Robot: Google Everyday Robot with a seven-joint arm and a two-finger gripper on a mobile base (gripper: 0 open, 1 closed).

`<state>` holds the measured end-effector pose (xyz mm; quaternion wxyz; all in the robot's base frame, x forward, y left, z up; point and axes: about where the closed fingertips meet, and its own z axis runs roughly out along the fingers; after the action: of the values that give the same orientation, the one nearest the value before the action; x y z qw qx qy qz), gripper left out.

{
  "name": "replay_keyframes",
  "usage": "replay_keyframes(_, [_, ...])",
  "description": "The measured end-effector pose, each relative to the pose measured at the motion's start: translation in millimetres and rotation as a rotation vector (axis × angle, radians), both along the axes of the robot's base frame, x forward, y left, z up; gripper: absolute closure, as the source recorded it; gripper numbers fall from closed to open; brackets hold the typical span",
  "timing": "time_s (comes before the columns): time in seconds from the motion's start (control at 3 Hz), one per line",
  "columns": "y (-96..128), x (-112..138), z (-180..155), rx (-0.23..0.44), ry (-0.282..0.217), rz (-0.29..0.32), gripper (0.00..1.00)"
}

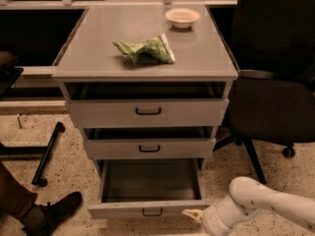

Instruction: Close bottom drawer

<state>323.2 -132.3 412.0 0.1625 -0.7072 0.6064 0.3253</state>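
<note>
The bottom drawer (pixel 147 209) is the lowest of three light-grey drawers and is pulled far out, showing its dark grey inside. Its flat low front carries a small black bar handle (pixel 152 212). The middle drawer (pixel 149 148) and the taller top drawer (pixel 147 112) stand slightly out too. My white arm comes in from the lower right. My gripper (pixel 193 214) is at the right end of the bottom drawer's front, with a pale fingertip touching or almost touching it.
On the cabinet top (pixel 98 53) lie a green crumpled bag (pixel 145 49) and a small white bowl (pixel 182 17). A black office chair (pixel 275 102) stands to the right. A person's shoe (pixel 54 211) and a black stand leg (pixel 47 154) are on the floor at left.
</note>
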Motion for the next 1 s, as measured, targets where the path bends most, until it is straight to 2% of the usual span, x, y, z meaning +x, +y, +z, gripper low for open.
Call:
replay_keyframes(0.33, [32.4,50.4,-67.5,0.032,-0.055,-0.035,0.00])
replay_keyframes(0.67, [52.4,88.2,-123.2,0.006,-0.071,-0.088,0.00])
replay_keyframes(1.0, [56.3,114.8,-178.7,-0.003,-0.002,-0.122,0.00])
